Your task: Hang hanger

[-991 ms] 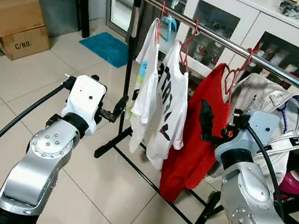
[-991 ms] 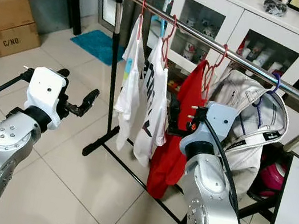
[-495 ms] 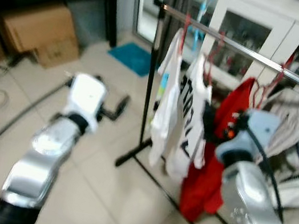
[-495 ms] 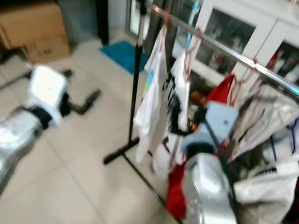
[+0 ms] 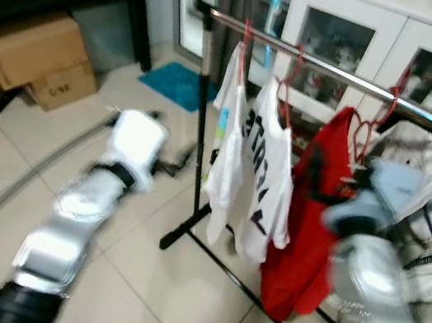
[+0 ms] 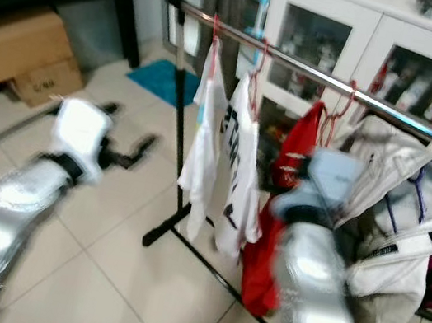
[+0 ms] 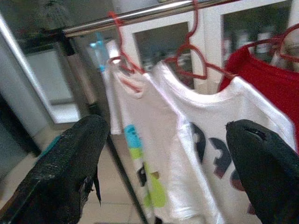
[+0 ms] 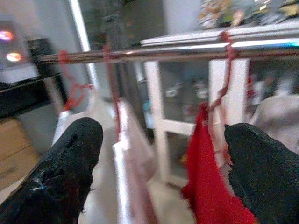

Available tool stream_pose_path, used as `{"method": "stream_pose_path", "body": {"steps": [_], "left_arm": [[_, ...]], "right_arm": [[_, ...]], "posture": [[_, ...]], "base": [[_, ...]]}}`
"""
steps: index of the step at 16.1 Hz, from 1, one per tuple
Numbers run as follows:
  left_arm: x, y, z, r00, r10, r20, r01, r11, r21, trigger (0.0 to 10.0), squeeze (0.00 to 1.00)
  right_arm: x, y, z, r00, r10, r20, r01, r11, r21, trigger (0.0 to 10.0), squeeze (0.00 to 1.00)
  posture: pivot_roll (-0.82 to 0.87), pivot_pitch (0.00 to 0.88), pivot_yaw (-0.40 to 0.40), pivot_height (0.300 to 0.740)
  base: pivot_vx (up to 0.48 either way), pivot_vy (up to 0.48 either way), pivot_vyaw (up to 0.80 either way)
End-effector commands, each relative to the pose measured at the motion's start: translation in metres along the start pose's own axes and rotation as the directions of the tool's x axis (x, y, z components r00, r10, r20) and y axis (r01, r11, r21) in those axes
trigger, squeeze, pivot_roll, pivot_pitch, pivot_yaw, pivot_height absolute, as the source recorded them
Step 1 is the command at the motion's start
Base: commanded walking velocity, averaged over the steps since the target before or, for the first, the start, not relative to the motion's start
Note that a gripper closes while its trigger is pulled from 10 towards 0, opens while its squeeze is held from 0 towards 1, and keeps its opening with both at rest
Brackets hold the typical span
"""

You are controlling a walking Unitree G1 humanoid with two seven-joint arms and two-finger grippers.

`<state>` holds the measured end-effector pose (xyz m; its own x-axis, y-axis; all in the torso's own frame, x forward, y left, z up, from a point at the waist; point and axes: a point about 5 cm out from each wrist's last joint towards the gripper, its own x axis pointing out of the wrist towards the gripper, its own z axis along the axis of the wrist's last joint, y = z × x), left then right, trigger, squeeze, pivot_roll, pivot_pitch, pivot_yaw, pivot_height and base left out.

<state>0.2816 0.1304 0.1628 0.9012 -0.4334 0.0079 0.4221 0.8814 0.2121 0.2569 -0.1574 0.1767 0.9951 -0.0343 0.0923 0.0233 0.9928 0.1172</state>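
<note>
- Change since 1.0 s ago: the head views have shifted as a whole and are motion-blurred. This is camera movement as the robot walks or turns, not movement of the clothes rail (image 5: 325,64) or the garments.
- Unchanged relations: the two white shirts (image 5: 259,177) and the red shirt (image 5: 310,220) hang on red hangers (image 5: 289,91) over the rail, in the same order as before.
- Left gripper (image 7: 173,168): released, with both black fingers (image 7: 70,172) spread wide and nothing between them. It points at the white shirts from near the rail's end post (image 5: 200,134).
- Right gripper (image 8: 159,163): likewise released and empty, facing the rail between the white shirts and the red shirt.
- Meaning for the task: every visible hanger is already on the rail and neither gripper carries one. Judgement: the hanging step looks complete, or no new hanger has been fetched.
- View differences: the wrist views show the finger spread clearly, but the hanger hooks over the rail are blurred. The head views show more of the floor, the cardboard box (image 5: 30,53), the white cabinet (image 5: 373,30) and the pale jacket (image 6: 406,220) at the rail's far end.
</note>
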Motion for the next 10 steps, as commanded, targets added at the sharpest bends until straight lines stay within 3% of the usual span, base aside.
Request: {"method": "stream_pose_path", "body": {"steps": [1, 4, 7, 10], "left_arm": [[-0.005, 0.01, -0.002, 0.999, 0.033, -0.01, -0.033, 0.999, 0.016, 10.0, 0.94], [-0.004, 0.011, -0.001, 0.999, 0.037, -0.002, -0.037, 0.999, 0.019, 10.0, 0.93], [-0.005, 0.011, 0.002, 1.0, 0.014, 0.017, -0.014, 1.0, 0.014, 10.0, 0.93], [-0.013, 0.001, 0.003, 0.994, -0.112, 0.016, 0.112, 0.993, 0.033, 10.0, 0.8]], "right_arm": [[0.0, 0.011, 0.005, 0.999, 0.036, 0.025, -0.036, 0.999, 0.016, 10.0, 0.0], [0.003, 0.009, 0.007, 1.0, 0.021, 0.022, -0.021, 1.0, 0.001, 10.0, 0.0], [0.005, -0.003, 0.014, 1.0, -0.026, -0.012, 0.026, 1.0, -0.015, 10.0, 0.0], [0.003, -0.015, 0.007, 0.987, -0.039, -0.159, 0.038, 0.999, -0.008, 10.0, 0.0]], "posture": [[0.04, 0.036, 0.042, 0.74], [0.04, 0.031, 0.024, 0.74], [0.04, 0.034, -0.006, 0.74], [0.03, 0.034, -0.019, 0.74]], "base": [[0.27, 0.0, 0.0], [0.271, 0.0, 0.0], [0.179, 0.0, 0.0], [0.0, 0.0, 0.0]]}}
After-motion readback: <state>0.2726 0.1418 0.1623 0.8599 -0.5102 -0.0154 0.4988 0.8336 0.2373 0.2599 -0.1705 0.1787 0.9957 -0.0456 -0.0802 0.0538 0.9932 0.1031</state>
